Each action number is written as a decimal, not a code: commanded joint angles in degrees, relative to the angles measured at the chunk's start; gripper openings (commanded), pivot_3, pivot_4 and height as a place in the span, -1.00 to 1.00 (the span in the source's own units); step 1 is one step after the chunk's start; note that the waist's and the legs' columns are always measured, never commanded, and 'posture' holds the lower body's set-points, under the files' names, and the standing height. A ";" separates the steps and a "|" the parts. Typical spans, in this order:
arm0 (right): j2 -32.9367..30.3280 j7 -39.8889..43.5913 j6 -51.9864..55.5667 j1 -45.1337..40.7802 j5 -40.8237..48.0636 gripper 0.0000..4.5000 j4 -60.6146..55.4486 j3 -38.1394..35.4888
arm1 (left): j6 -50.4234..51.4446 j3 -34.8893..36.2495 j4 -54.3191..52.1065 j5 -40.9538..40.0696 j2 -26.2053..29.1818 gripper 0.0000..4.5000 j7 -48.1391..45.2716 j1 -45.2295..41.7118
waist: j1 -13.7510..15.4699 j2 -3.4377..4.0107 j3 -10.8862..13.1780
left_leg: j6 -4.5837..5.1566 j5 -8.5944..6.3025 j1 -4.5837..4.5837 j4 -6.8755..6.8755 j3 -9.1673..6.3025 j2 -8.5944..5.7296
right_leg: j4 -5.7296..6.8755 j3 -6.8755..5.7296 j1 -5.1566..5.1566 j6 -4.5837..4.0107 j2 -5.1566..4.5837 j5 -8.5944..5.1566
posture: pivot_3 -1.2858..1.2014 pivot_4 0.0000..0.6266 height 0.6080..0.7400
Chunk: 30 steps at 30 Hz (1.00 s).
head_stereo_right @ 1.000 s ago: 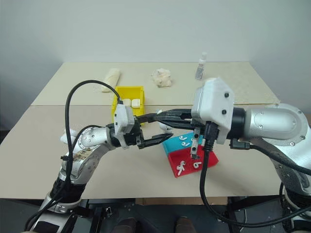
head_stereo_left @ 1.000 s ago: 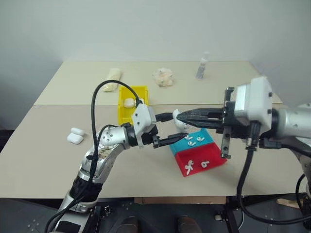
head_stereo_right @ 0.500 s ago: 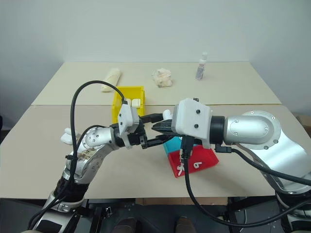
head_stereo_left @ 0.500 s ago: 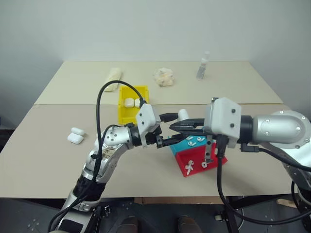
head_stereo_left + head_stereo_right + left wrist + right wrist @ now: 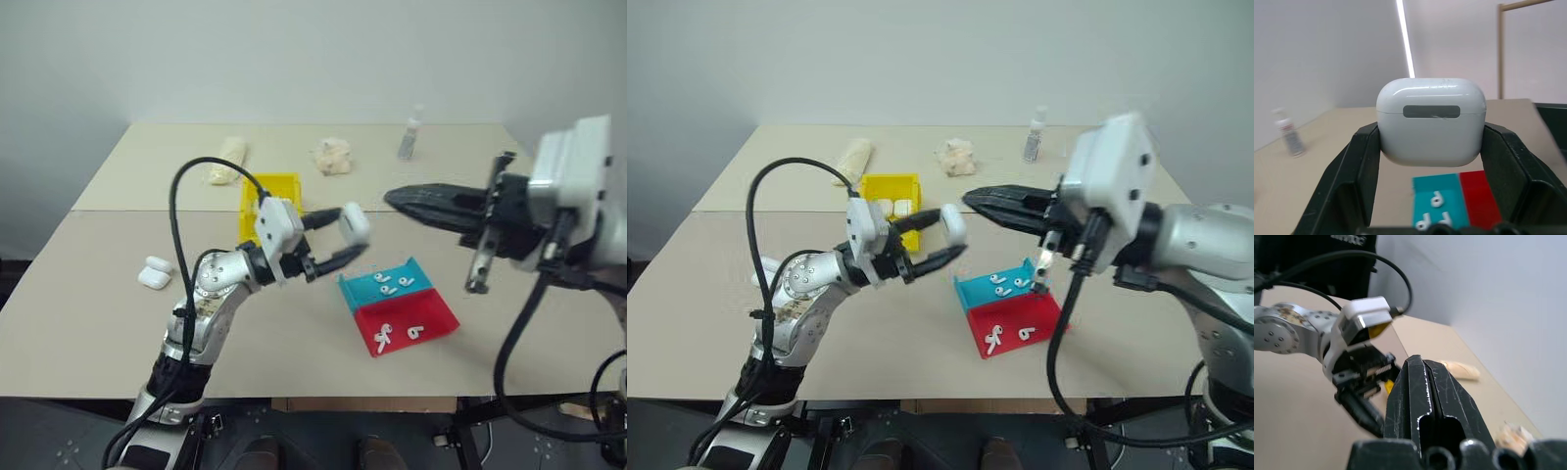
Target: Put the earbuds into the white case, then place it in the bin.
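Left wrist view: left gripper [image 5: 1430, 147] is clamping the lid-shut glossy white rounded case [image 5: 1430, 120]; right gripper [image 5: 972, 200] is pinched empty; placing in the small yellow plastic bin [image 5: 251, 227], frame centre-left, is pending

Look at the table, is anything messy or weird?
A little. The red tray and blue tray sit crooked, turned against the table's edges, with loose earbuds scattered inside. Nothing looks spilled or broken. The left hand holds the white case closed.
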 commanded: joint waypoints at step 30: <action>-0.46 -1.38 -3.68 23.17 -12.63 -1.00 -1.72 -0.64 | 6.07 3.16 21.90 16.32 -2.98 0.98 20.84 -13.54 | 0.79 -0.03 -0.01 | 0.11 -0.07 -0.45 0.46 0.12 -0.05 | 0.10 -0.20 -0.10 0.13 0.00 0.07 | 0.03 -0.52 1.00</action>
